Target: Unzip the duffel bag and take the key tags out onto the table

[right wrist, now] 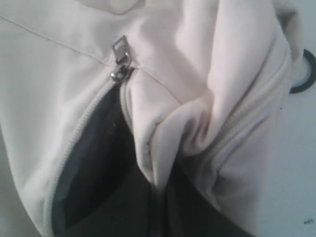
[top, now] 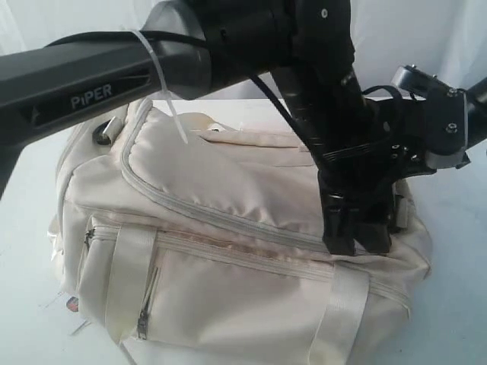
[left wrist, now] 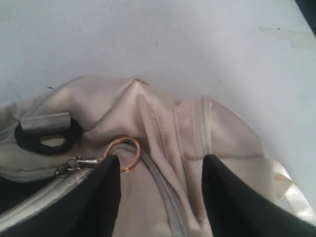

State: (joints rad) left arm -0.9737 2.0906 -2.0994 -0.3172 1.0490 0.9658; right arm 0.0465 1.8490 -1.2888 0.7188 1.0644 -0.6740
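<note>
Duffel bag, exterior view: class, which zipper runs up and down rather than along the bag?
The short front-pocket zipper beside the webbing strap; the curved top zipper and the long front zipper run lengthwise.

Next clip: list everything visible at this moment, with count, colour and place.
duffel bag: one, cream, on the table, zip partly open
table: one, white, under the bag
curtain: one, white, behind
zip slider: one, silver, at the opening's end
ring: one, gold, on a zip pull
D-ring: at least one, black, near the gold ring
key tags: none seen
arms: two, black, above the bag
left claw: one, black, open beside the ring
right claw: fingers not clearly seen
</note>
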